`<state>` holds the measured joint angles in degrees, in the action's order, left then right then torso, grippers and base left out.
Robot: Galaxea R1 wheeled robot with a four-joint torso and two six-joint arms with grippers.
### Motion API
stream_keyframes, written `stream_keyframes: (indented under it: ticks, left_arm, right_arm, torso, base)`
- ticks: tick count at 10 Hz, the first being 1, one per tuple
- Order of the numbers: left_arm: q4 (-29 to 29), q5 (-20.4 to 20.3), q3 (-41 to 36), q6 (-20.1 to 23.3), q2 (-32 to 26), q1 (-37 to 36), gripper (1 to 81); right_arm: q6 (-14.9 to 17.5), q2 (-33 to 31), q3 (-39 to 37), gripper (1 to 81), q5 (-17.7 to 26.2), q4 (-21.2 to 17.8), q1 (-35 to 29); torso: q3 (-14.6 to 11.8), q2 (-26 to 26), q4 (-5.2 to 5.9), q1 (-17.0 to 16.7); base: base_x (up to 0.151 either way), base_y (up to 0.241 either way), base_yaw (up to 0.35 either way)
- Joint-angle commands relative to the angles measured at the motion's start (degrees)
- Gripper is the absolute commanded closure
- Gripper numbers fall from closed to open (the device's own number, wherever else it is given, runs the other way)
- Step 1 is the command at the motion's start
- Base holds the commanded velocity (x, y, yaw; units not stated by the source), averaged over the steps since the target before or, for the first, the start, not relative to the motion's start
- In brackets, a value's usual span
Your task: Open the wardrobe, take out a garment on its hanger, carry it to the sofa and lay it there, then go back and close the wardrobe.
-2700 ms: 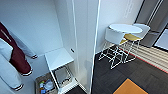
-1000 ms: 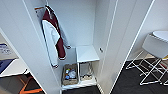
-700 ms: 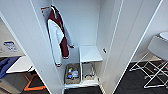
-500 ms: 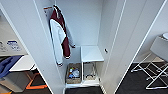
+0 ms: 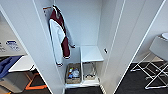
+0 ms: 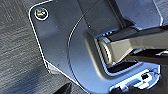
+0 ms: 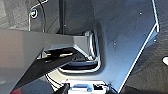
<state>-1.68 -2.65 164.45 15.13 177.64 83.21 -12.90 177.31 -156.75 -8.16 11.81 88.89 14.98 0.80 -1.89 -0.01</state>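
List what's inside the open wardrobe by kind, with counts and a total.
Jacket, maroon with white sleeves, hanging: 1
Basket, woven, holding small items: 1
Wire basket: 1
Shelf, white: 1
Total: 4, all inside the wardrobe.

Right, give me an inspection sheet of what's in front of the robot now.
surface: dark carpeted floor.
job's things: wardrobe, doors open, white interior.
clutter: maroon varsity jacket with white sleeves hanging inside at the left; white shelf box low at the right; open basket of small items and wire basket on the wardrobe floor.
grippers: both open.
cables: thin wire running over the robot's own dark plate, left wrist view.
surroundings: white chair on thin metal legs to the right; white table to the left with something blue beside it.
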Motion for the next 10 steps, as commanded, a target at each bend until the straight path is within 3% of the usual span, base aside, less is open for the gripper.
stream_keyframes:
  ticks: [1,4,8,9,10]
  left_arm:
    - [0.5,3.6,0.3,0.3,0.3,-0.8,1.0]
    - [0.5,3.6,0.3,0.3,0.3,-0.8,1.0]
    - [0.5,3.6,0.2,0.3,0.3,-0.8,1.0]
    - [0.5,3.6,0.3,0.2,0.3,-0.8,1.0]
    - [0.5,3.6,0.3,0.2,0.3,-0.8,1.0]
  right_arm:
    - [0.2,0.4,0.3,1.0,3.2,0.0,-0.4]
    - [0.2,0.4,0.3,1.0,3.2,0.0,-0.4]
    - [0.2,0.3,0.3,1.0,3.2,0.0,-0.2]
    - [0.2,0.3,0.3,1.0,3.2,0.0,-0.2]
    - [0.2,0.3,0.3,1.0,3.2,0.1,-0.2]
  torso:
    - [0.0,0.0,0.00,0.0]
    - [0.0,0.0,0.00,0.0]
    - [0.0,0.1,0.00,0.0]
    - [-5.3,0.0,0.00,0.0]
    - [-6.0,0.0,0.00,0.0]
  base:
    - [0.000,0.000,0.000]
    - [0.000,0.000,0.000]
    - [0.083,0.000,0.000]
    - [0.091,0.000,0.000]
    - [0.090,0.000,0.000]
